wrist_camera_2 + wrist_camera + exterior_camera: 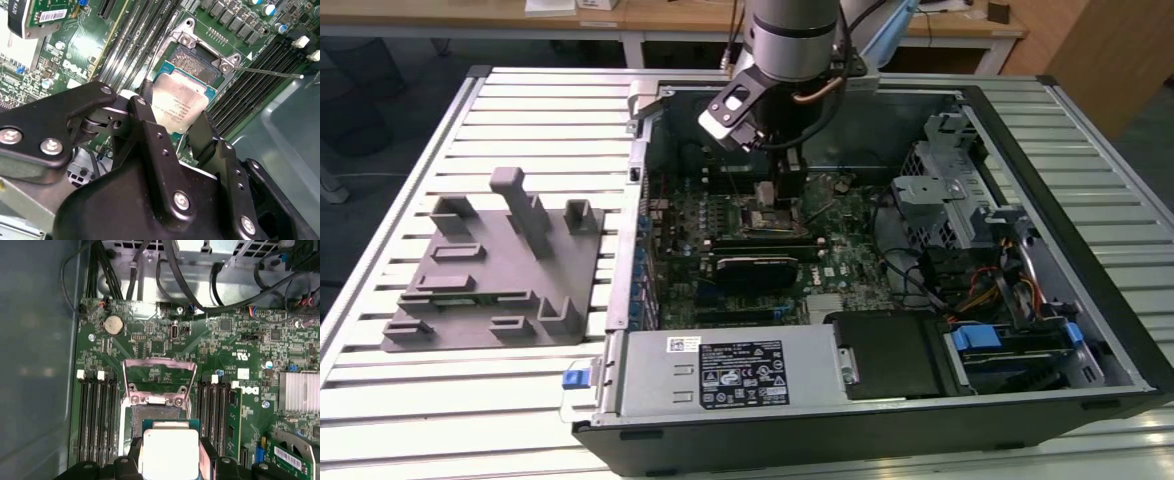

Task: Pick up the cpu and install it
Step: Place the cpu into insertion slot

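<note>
Holding cpu [181, 102] clamped in end effector [172, 117], just over open socket [199, 61]. Pickup done; not yet seated in socket, by appearance. Noted retention frame [160, 361] at socket raised, unlatched.

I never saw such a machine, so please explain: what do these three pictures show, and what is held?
It is a grey robot arm working inside an open black computer case on a ribbed metal table. The exterior view looks from outside; both wrist views come from cameras riding on the arm. A grey plastic fixture block lies beside the case, on the exterior view's left. The black jaws are shut on the cpu, a small flat square chip with silvery top, over the open socket of the green motherboard.
</note>
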### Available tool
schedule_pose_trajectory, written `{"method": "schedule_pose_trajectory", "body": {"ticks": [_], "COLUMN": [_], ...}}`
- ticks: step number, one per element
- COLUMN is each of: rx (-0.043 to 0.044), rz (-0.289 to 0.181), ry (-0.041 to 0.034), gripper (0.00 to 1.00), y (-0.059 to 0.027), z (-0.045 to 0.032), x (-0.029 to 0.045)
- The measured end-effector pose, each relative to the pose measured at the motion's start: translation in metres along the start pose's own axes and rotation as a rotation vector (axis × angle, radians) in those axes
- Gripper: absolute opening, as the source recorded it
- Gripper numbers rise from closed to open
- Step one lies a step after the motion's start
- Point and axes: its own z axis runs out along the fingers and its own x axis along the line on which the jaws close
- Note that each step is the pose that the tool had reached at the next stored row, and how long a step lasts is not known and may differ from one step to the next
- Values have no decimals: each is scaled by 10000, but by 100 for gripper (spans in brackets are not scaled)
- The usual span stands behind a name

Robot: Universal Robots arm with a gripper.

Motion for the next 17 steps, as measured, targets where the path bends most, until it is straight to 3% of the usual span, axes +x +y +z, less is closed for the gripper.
{"method": "schedule_pose_trajectory", "body": {"ticks": [17], "rx": [0], "rz": [0], "ry": [0], "gripper": [53], "y": [-6], "z": [59], "x": [14]}}
